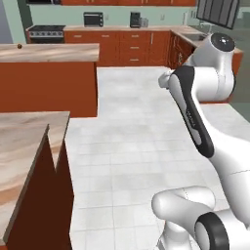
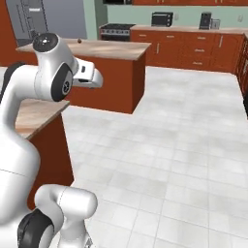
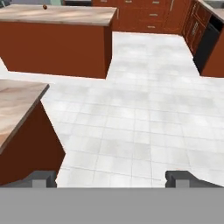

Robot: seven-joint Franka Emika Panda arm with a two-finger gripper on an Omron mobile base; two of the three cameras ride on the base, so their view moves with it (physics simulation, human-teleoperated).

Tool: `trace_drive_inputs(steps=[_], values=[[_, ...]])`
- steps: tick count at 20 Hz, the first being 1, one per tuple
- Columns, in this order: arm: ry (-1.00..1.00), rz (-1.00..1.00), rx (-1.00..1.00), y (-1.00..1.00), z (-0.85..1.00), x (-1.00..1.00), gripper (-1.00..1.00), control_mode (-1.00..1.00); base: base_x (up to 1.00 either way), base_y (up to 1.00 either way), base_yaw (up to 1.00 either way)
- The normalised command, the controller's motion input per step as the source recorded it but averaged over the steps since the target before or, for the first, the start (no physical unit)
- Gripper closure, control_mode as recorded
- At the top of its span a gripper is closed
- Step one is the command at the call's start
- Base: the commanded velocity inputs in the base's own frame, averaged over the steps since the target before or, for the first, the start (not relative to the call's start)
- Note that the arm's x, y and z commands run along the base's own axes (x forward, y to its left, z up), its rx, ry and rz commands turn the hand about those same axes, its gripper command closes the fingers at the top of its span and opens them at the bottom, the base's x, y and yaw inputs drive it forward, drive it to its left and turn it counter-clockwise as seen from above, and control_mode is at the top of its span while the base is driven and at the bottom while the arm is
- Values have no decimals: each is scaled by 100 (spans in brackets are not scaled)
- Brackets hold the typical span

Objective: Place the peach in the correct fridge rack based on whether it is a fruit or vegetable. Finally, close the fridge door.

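Currently the gripper (image 3: 111, 178) is hanging over tiled floor (image 3: 144, 109), jaws wide apart, gripping nothing; peach (image 3: 44, 7) is sitting on the far island counter (image 3: 65, 15).

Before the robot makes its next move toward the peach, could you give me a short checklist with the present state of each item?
1. Peach located, on the far island counter: ok.
2. Gripper open and empty: ok.
3. Peach within reach: not ok, it looks far across the tiled floor.
4. Floor path to the island free of obstacles: ok.
5. Near counter corner close beside the arm, clearance: cannot tell.
6. Fridge door open: cannot tell.
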Motion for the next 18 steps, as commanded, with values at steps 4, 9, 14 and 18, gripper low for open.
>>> trace_drive_inputs(steps=[4,9,14,18], values=[[0,0,0,0,0,0,-100,100,100,-31,22],[0,0,0,0,0,0,-100,100,100,-10,14],[0,0,0,0,0,0,-100,100,100,-20,18],[0,0,0,0,0,0,-100,100,100,-3,11]])
